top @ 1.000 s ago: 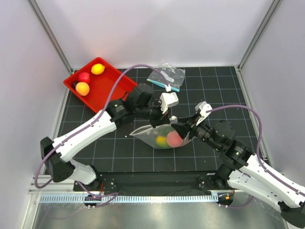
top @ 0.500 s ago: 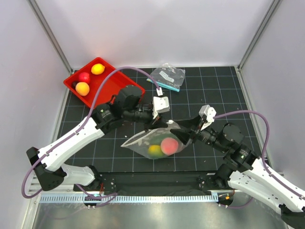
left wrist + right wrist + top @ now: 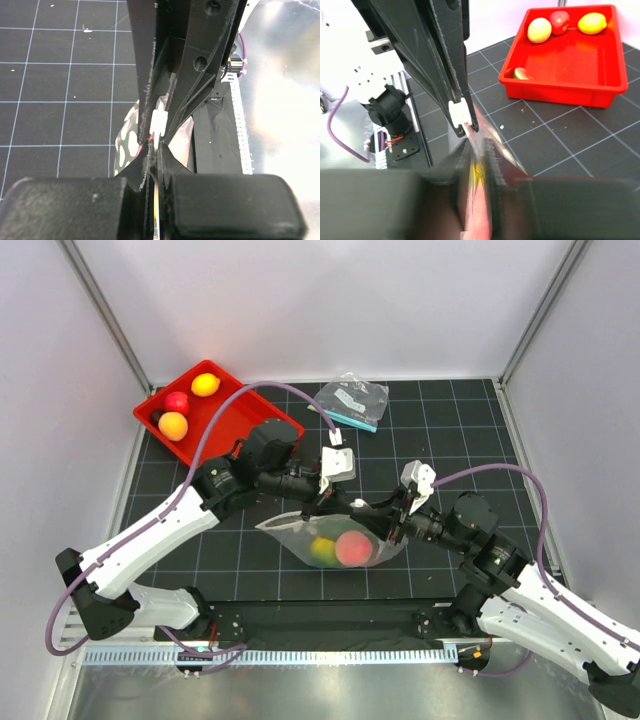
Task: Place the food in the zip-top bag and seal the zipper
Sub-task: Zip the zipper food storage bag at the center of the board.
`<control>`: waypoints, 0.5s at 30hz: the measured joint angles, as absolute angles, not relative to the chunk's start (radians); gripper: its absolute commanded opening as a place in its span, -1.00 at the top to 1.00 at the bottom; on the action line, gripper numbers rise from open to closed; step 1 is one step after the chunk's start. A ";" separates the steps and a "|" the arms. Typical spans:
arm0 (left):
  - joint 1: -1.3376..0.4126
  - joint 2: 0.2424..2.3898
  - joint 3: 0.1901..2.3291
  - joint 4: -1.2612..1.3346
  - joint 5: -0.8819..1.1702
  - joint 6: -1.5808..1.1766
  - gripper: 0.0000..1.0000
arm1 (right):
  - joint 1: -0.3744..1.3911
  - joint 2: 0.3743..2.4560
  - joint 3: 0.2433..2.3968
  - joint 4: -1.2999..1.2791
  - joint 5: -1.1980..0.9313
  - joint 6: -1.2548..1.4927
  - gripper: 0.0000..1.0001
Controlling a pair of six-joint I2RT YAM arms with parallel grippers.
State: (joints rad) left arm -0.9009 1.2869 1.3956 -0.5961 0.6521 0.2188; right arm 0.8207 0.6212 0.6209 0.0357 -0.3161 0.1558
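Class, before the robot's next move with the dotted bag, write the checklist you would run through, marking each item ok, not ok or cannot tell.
1. Left tool shut on the zipper: ok.
2. Right tool gripping the zipper: cannot tell; its tips sit at the strip, but the view is blurred.
3. All food in the zip-top bag: not ok; the peach and a yellow-green piece are inside, other pieces lie in the red tray.
4. Zipper sealed along its length: cannot tell.
5. Smaller pouch clear of both tools: ok; it lies apart, beyond them.
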 measured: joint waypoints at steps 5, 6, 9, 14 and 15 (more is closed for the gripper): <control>-0.901 1.287 1.396 -0.596 0.657 0.219 0.82 | 0.821 0.619 0.621 0.044 -0.325 0.159 0.98; -0.901 1.287 1.396 -0.595 0.657 0.221 0.59 | 0.821 0.619 0.621 0.044 -0.325 0.159 0.98; -0.901 1.287 1.396 -0.593 0.656 0.217 0.06 | 0.821 0.619 0.621 0.044 -0.326 0.160 0.98; -0.900 1.285 1.388 -0.568 0.663 0.205 0.00 | 0.821 0.620 0.621 0.044 -0.328 0.160 0.98; -0.899 1.283 1.383 -0.561 0.667 0.198 0.03 | 0.821 0.620 0.621 0.044 -0.330 0.160 0.98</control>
